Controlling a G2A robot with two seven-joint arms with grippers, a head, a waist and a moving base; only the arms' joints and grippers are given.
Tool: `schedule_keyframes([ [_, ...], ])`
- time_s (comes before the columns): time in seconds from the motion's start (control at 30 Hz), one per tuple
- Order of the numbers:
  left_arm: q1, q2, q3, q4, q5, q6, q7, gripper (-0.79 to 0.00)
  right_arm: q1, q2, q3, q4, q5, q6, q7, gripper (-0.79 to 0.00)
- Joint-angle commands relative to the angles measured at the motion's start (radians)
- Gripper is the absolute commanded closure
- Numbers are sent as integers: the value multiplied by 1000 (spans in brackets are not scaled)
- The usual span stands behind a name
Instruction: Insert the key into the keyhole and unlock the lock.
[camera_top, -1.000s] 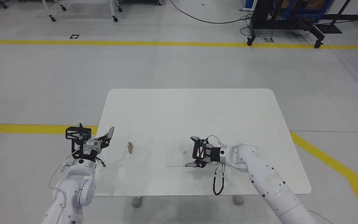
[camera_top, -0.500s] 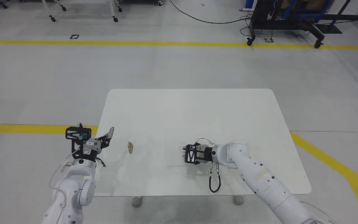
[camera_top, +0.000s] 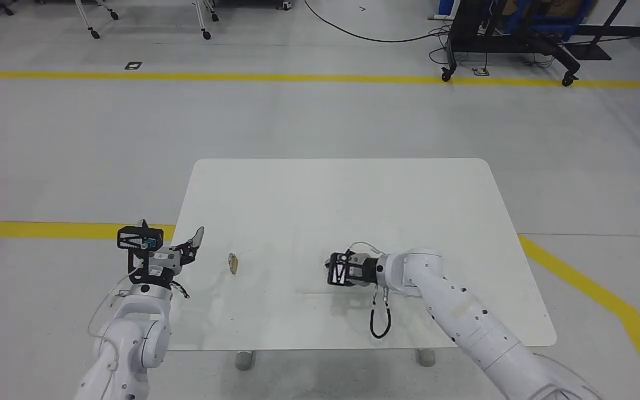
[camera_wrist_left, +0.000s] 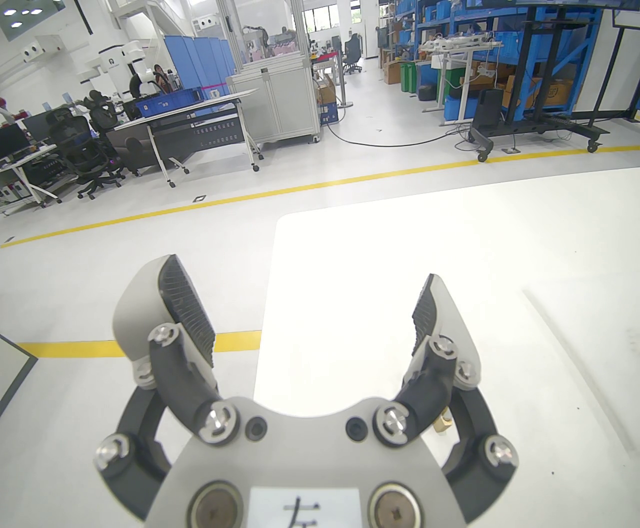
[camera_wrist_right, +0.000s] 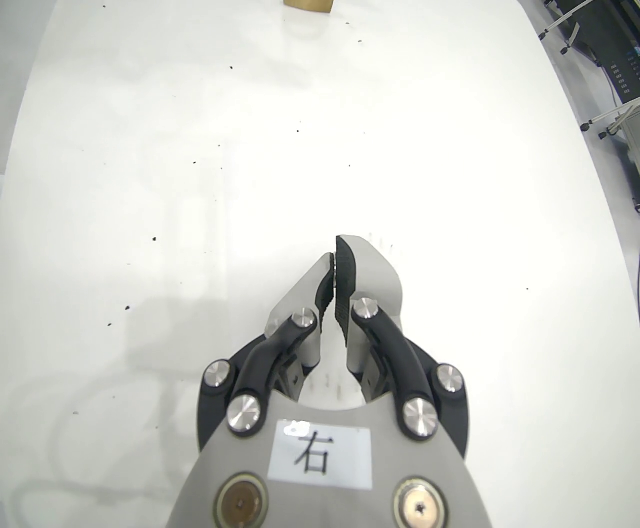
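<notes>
The right end effector (camera_wrist_right: 334, 252) is clenched low on the surface (camera_top: 400, 200), maybe around the key. The lock (camera_top: 233, 263) lies near the released left end effector (camera_wrist_left: 300, 285). A weak pinch could drop the key.

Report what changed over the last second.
The right claw slid a little toward the lock and closed its fingers, which were open a second ago. Whether they hold anything cannot be seen. The left claw stayed open at the edge of the table, and the lock did not move.
</notes>
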Motion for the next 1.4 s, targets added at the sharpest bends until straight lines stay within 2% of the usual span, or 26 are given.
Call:
schedule_keyframes([
  [0.0, 0, 0, 0, 0, 0, 0, 0, -785, -7, 5, 11, -4, 2, 1, -25, 0],
  [0.17, 0, 0, 0, 0, 0, 0, 0, -785, -35, 17, 55, 0, 41, 2, -91, 0],
  [0.5, -1, 0, 0, -1, 7, -2, -3, -785, -35, 17, 55, 0, 41, 2, -91, 0],
  [0.63, -24, -1, 27, -28, 40, -20, -42, -785, -66, 20, 58, -22, 25, 65, -135, 0],
  [0.77, -80, -5, 73, -38, -7, -98, -88, -785, -94, 29, 65, -25, -3, 87, -244, 0],
  [0.83, -121, -8, 97, -32, -75, -142, -125, -785, -101, 33, 72, -4, -2, 88, -312, 0],
  [0.9, -171, -10, 136, -26, -71, -179, -179, -785, -102, 35, 76, 25, 3, 93, -374, 0],
  [1.17, -353, -28, 305, 5, -25, -223, -328, -785, -99, 37, 76, 112, 6, 127, -565, 0],
  [1.37, -469, -46, 414, 80, -1, -231, -416, -785, -88, 34, 62, 151, 8, 148, -633, 0],
])
